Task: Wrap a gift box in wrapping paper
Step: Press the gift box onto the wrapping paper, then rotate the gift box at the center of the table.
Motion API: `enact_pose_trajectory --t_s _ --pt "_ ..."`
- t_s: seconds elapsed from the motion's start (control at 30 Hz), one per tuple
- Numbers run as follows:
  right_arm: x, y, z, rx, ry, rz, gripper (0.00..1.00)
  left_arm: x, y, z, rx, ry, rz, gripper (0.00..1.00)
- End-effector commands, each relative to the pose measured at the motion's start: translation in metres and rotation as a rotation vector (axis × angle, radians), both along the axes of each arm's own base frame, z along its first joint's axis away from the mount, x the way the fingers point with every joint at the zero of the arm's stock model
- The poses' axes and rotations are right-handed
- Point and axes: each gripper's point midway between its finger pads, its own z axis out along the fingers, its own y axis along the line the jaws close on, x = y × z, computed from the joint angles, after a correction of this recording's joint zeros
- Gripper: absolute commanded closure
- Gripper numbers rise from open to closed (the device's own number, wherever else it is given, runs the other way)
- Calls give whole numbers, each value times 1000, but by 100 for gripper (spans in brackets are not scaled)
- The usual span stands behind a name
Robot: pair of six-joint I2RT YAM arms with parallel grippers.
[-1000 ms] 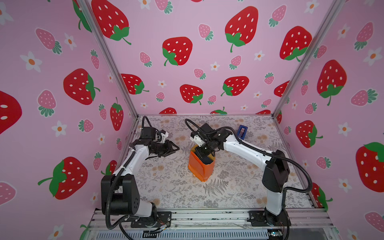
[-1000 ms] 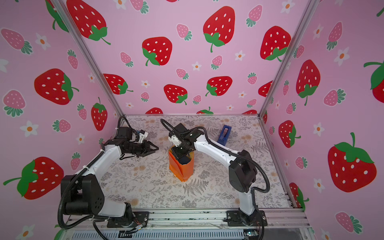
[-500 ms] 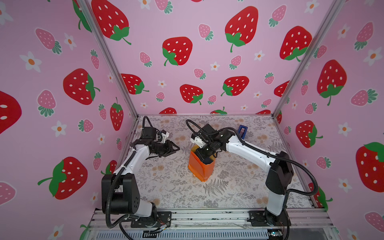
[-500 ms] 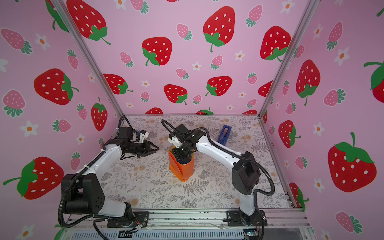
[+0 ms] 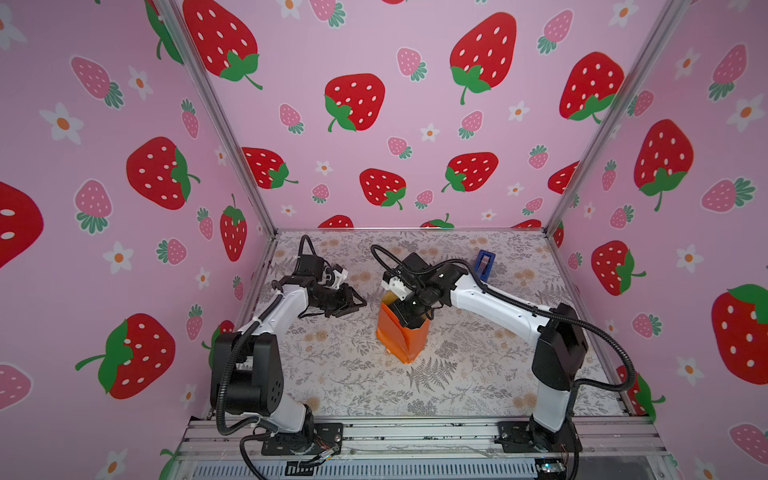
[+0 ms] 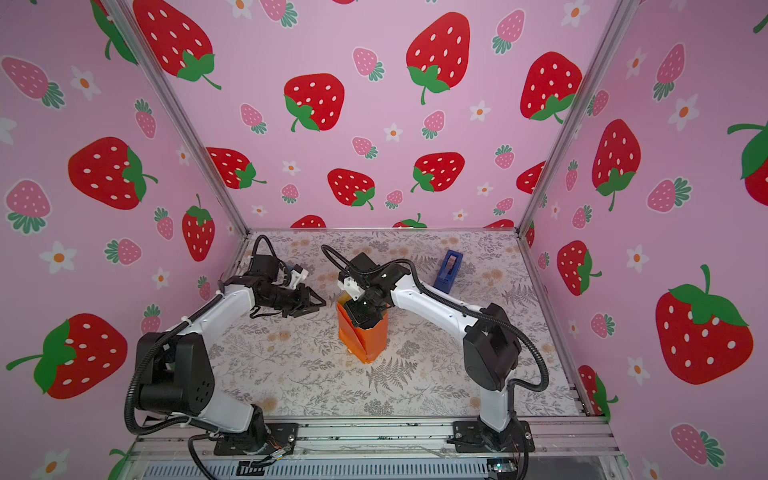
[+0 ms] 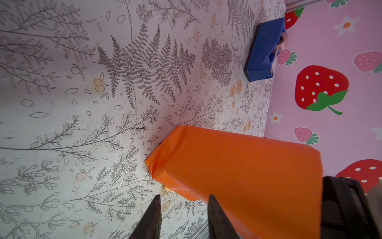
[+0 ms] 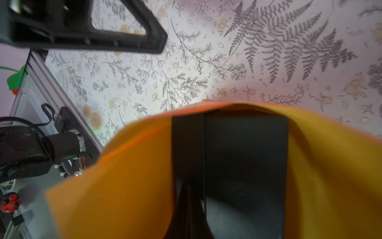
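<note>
On the table, the orange wrapping paper stands as an upright sleeve around the black gift box, with the right claw pressed together inside its open top. The left claw hovers at its ten o'clock, slightly spread and empty.

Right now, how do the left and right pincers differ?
The left pincer is open and empty; the right pincer is shut. The left pincer hangs beside the wrapping paper, apart from it; the right pincer reaches down into its open top, next to the gift box. Both are black and point toward the paper.
</note>
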Motion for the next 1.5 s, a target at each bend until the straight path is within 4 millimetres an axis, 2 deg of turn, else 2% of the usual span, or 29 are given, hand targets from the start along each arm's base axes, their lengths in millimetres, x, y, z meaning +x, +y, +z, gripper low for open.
enact_pose_trajectory --t_s 0.0,0.07,0.13,0.23,0.33,0.4,0.5,0.57,0.63,0.73,0.8,0.97,1.07,1.27,1.37,1.47 --pt "15 -13 53 73 -75 -87 98 17 -17 13 -8 -46 -44 63" --pt "21 -32 66 88 -93 -161 95 23 -27 9 -5 -36 -70 64" --pt "24 -55 70 84 -100 -241 93 28 -35 5 -8 -21 -92 66" --pt "23 -95 67 59 -125 -362 89 32 -45 -6 -3 14 -127 69" --pt "12 -131 37 31 -79 -454 88 31 -56 -17 -16 50 -165 72" --pt "-1 -140 15 49 -23 -481 88 29 -63 -24 -30 71 -189 74" --pt "-22 -129 -15 154 95 -472 89 23 -68 -39 -40 118 -206 77" --pt "-38 -102 -27 299 193 -401 89 18 -68 -48 -52 147 -200 78" --pt "-48 -86 -41 376 286 -364 89 12 -67 -54 -54 168 -193 79" --pt "-44 -75 -60 373 317 -346 90 2 -65 -59 -57 187 -181 80" --pt "-34 -71 -64 362 298 -351 92 -5 -64 -60 -62 192 -169 81" --pt "1 -75 -65 360 251 -393 96 -13 -59 -60 -71 181 -118 83" --pt "13 -76 -62 373 253 -374 96 -13 -58 -57 -80 165 -80 83" --pt "23 -75 -57 355 242 -314 96 -9 -50 -51 -38 106 -15 84" --pt "29 -89 -61 317 220 -345 96 -7 -42 -50 11 78 14 83" --pt "38 -109 -61 304 167 -405 91 -5 -28 -46 81 31 40 80"
